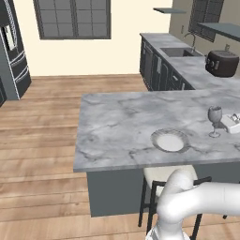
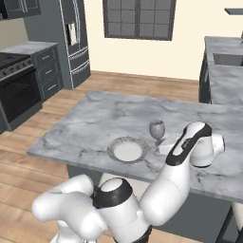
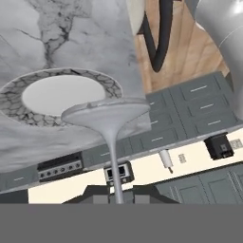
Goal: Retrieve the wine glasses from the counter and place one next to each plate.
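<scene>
The gripper (image 3: 117, 197) is clamped on the thin stem of a wine glass (image 1: 214, 121) held upright just above the marble island (image 1: 117, 126); the pale grey-white plate (image 1: 169, 140) lies near the glass, at about eight o'clock from it.

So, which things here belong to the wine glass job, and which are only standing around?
Job: wine glass; pale plate near it; gripper, shut on the glass stem.
Standing around: marble island top; dark cooker; sink; stool; fridge; stove.
</scene>
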Motion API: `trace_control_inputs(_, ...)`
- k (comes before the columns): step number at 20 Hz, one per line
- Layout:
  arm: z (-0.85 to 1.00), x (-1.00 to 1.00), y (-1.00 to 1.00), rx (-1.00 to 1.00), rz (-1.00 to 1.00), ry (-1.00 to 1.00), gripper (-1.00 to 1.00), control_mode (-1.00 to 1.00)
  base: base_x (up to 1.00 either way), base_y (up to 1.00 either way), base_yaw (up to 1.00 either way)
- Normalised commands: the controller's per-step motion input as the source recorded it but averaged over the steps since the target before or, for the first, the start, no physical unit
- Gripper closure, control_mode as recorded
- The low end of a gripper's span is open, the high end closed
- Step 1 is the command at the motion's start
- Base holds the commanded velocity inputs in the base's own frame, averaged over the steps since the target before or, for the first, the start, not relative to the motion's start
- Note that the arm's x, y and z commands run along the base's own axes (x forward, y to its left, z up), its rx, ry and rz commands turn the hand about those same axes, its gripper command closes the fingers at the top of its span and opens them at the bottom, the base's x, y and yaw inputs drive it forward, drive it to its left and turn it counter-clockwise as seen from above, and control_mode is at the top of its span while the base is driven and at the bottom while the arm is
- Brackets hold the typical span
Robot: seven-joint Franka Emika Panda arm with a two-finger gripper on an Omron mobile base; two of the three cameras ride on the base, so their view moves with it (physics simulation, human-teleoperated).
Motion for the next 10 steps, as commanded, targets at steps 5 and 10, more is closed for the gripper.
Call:
trace_control_inputs(5,-0.19,0.08,0.1,0.0,0.0,0.0,1.0,-1.0,0.0,0.0,0.0)
trace_control_inputs(10,-0.17,0.07,0.04,0.0,0.01,-0.05,1.0,-1.0,0.0,0.0,0.0)
